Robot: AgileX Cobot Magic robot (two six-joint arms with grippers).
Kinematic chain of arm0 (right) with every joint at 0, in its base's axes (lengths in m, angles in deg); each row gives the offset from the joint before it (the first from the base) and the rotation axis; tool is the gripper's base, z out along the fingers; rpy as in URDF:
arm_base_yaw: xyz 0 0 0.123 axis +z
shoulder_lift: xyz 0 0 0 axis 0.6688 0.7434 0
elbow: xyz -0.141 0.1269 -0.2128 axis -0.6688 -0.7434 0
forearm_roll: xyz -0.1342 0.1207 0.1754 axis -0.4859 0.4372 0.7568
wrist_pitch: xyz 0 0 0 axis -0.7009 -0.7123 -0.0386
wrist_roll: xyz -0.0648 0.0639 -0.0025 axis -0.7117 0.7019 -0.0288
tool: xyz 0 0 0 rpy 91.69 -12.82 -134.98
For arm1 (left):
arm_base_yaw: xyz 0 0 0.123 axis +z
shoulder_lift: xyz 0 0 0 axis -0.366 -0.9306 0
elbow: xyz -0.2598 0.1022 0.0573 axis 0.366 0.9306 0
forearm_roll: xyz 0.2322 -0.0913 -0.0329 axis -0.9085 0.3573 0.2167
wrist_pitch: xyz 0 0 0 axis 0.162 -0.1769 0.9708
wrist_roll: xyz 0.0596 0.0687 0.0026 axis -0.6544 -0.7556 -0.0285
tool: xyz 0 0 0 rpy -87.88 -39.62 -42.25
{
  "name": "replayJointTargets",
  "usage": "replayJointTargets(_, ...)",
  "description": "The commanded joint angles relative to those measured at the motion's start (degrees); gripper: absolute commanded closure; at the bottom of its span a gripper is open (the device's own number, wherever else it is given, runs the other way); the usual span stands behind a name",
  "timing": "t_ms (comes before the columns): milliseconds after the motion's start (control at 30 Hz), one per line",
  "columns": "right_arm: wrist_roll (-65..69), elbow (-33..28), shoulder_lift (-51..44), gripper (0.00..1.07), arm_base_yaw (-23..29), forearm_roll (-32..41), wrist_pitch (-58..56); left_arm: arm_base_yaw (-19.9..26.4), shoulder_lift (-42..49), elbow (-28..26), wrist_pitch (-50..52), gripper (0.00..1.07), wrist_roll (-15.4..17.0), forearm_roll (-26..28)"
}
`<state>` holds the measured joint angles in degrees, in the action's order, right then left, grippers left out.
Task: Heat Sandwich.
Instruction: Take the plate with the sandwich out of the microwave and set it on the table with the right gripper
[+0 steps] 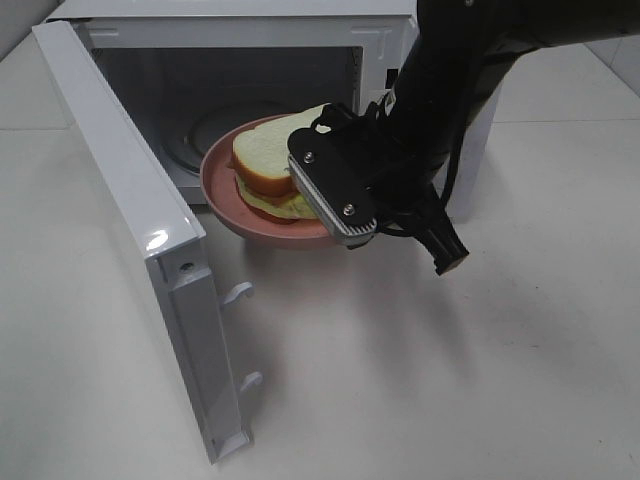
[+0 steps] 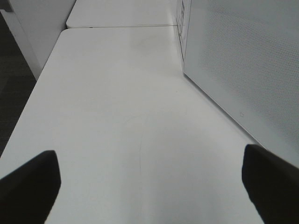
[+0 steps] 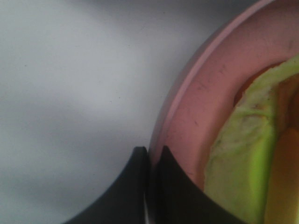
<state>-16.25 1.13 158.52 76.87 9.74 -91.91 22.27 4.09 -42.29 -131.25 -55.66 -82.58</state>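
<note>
On the left of the high view, the microwave door (image 1: 130, 240) stands swung wide open over the white counter (image 1: 450, 380), with two white latch hooks (image 1: 240, 292) jutting from its inner edge. The left hand (image 2: 149, 186) is seen only in its own wrist view, where its two dark fingers (image 2: 28, 186) stand far apart with nothing between them, above bare counter beside the microwave's outer wall (image 2: 243, 70). Further right, the white microwave (image 1: 300, 40) shows its open cavity. At the mouth of that cavity sits the pink plate (image 1: 225, 205), part inside and part out over the counter. The sandwich (image 1: 270, 160) lies on the plate, white bread on top with orange and pale yellow-green layers below. On the right, the right hand (image 3: 152, 186) is pinched tight on the plate's rim (image 3: 187, 93), one finger on each side of the rim.
</note>
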Motion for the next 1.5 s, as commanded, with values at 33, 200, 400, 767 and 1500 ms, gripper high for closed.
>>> replayJointTargets(33,0.06,-2.12,-3.15,1.07,-0.11,0.29,1.66,0.0,1.43,0.17,0.46,0.07,0.0,0.23)
replayJointTargets(200,0.4,-4.98,-5.84,1.07,-0.11,0.29,1.66,0.0,1.43,0.17,0.46,0.07,0.0,0.23)
replayJointTargets(400,1.78,-10.31,-10.89,1.07,-0.11,0.29,2.69,0.0,1.43,0.17,0.46,0.07,0.0,0.23)
replayJointTargets(767,4.35,-18.11,-18.62,1.07,-0.11,0.0,3.09,0.0,1.43,0.17,0.46,0.07,0.0,0.23)
replayJointTargets(1500,18.16,-33.0,-36.15,1.07,-0.11,-5.84,1.55,0.0,1.43,0.17,0.46,0.07,0.0,0.23)
